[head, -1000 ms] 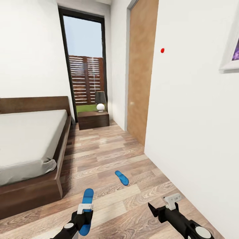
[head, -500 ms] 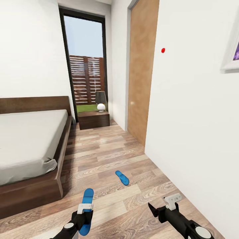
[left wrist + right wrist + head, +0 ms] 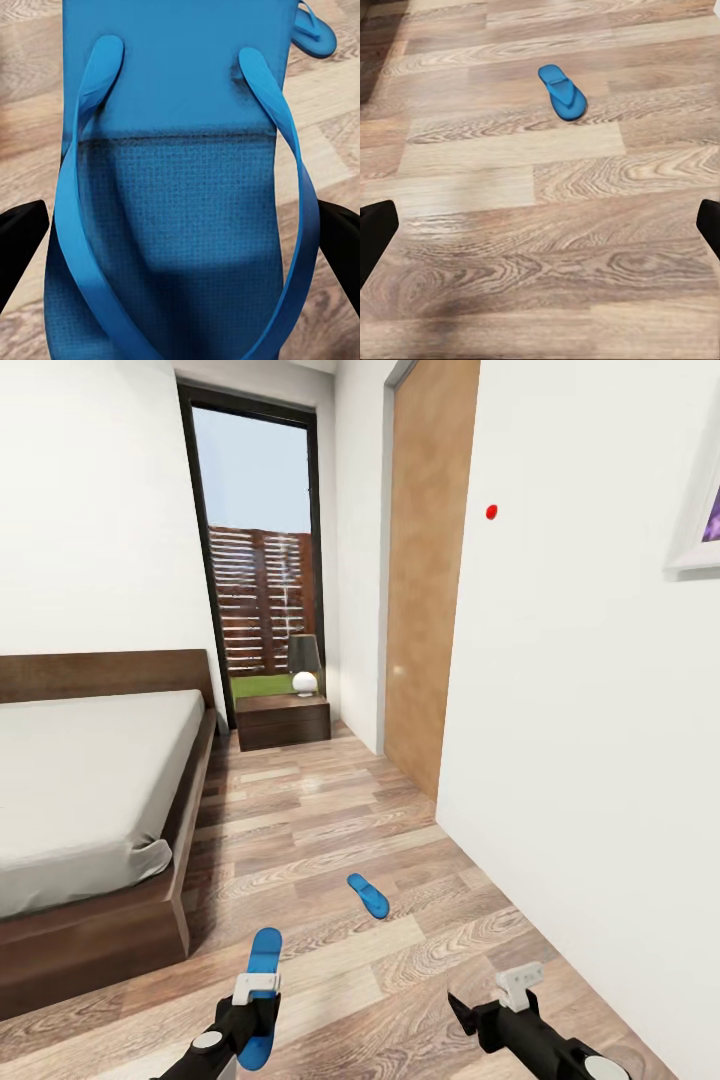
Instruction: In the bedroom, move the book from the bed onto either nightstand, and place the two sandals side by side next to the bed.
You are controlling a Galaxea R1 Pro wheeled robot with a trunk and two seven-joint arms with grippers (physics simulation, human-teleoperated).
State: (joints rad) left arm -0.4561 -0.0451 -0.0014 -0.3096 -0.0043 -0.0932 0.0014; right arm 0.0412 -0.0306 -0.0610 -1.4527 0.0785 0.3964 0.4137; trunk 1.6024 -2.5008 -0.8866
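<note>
One bright blue sandal (image 3: pixel 264 960) hangs low over the wood floor with my left gripper (image 3: pixel 255 1005) shut on it; up close the sandal (image 3: pixel 180 187) spans the gap between the two black fingers (image 3: pixel 19 240). The other sandal (image 3: pixel 368 896) lies on the floor ahead, between the bed (image 3: pixel 90 780) and the right wall, and it also shows as sandal (image 3: pixel 562 91) and sandal (image 3: pixel 315 30). My right gripper (image 3: pixel 485 1005) is open above bare planks, short of that sandal. A nightstand (image 3: pixel 283 722) stands beyond the bed by the window. The book is out of view.
A lamp (image 3: pixel 303 665) stands on the nightstand. A wooden door (image 3: pixel 425 580) and a white wall (image 3: pixel 580 710) close the right side. The bed's dark frame (image 3: pixel 180 830) bounds the left of the floor strip. A tall window (image 3: pixel 260 550) ends the room.
My right gripper has sunk a little lower in the head view. The left gripper and its sandal have stayed put, and so has the sandal on the floor.
</note>
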